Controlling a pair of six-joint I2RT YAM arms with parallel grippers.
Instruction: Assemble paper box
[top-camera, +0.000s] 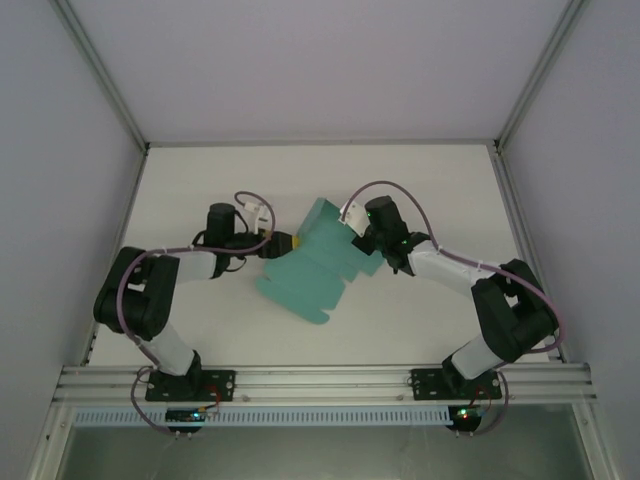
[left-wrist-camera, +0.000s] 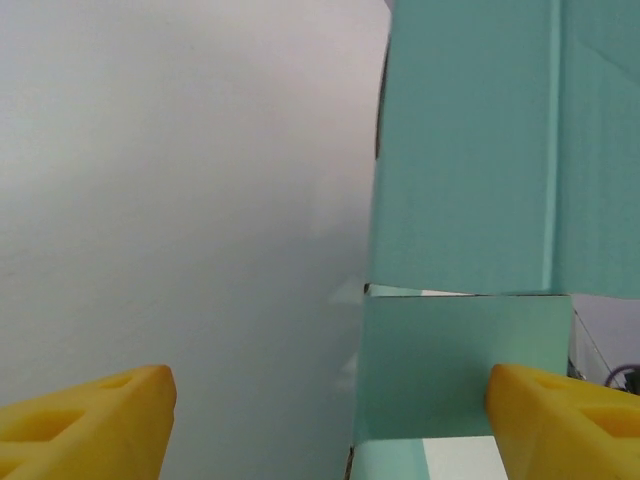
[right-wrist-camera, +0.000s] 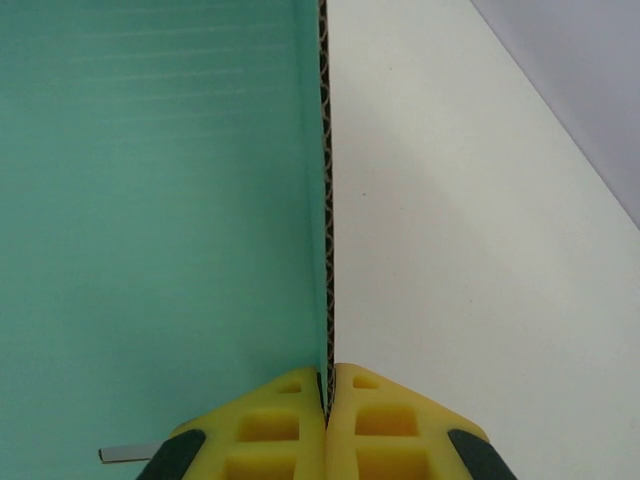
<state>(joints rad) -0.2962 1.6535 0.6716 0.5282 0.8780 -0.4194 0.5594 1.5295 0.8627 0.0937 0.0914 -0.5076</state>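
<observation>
The right gripper (right-wrist-camera: 327, 375) jaws pinch the paper box (right-wrist-camera: 150, 200) edge; left gripper (left-wrist-camera: 330, 392) jaws gape wide.

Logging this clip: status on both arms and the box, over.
Right fingers shut on paper box edge. Left fingers open, flap between them. Nothing in the way.

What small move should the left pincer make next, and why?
Probably close the left pincer on the teal flap of the paper box. Its fingers stand wide apart with the flap between them, near one finger, while the right pincer is shut on another edge, steadying the sheet.
</observation>
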